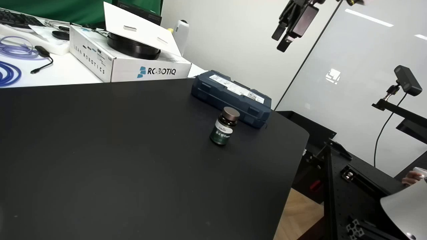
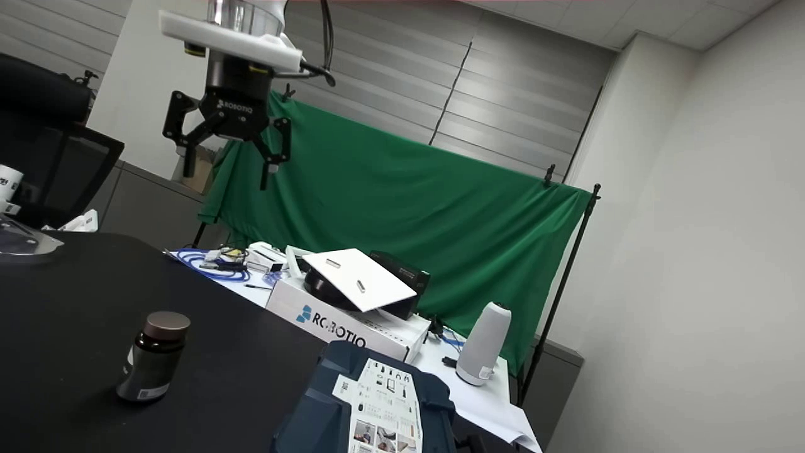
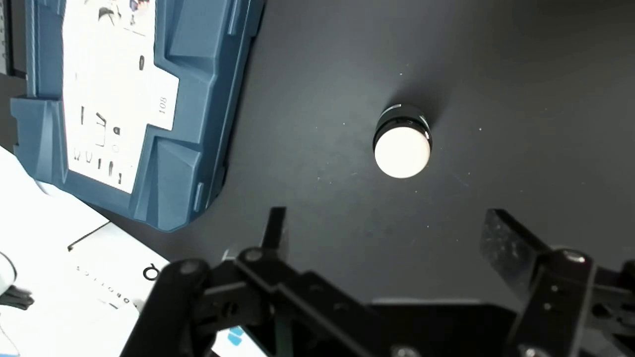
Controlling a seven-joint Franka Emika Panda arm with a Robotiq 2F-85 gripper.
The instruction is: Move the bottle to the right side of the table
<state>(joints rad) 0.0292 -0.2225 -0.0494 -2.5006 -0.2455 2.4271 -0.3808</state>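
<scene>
The bottle is small and dark with a greyish-brown cap. It stands upright on the black table, and it shows in both exterior views as the bottle [image 1: 222,131] and the bottle [image 2: 153,365]. In the wrist view I see the bottle [image 3: 402,151] from above, its cap bright, beyond the fingertips and roughly centred between them. The table top [image 1: 116,156] is plain matte black and also shows in the wrist view [image 3: 317,89]. My gripper [image 2: 226,181] is open and empty, high above the table, and its fingers also show in the wrist view [image 3: 386,213]. It does not touch the bottle.
A dark-blue case [image 1: 230,95] lies on the table close beside the bottle; it also shows in the wrist view [image 3: 193,94]. A white Robotiq box [image 1: 123,71] stands on a white surface past the table's edge. A camera [image 1: 407,80] sits on a bracket beyond the table.
</scene>
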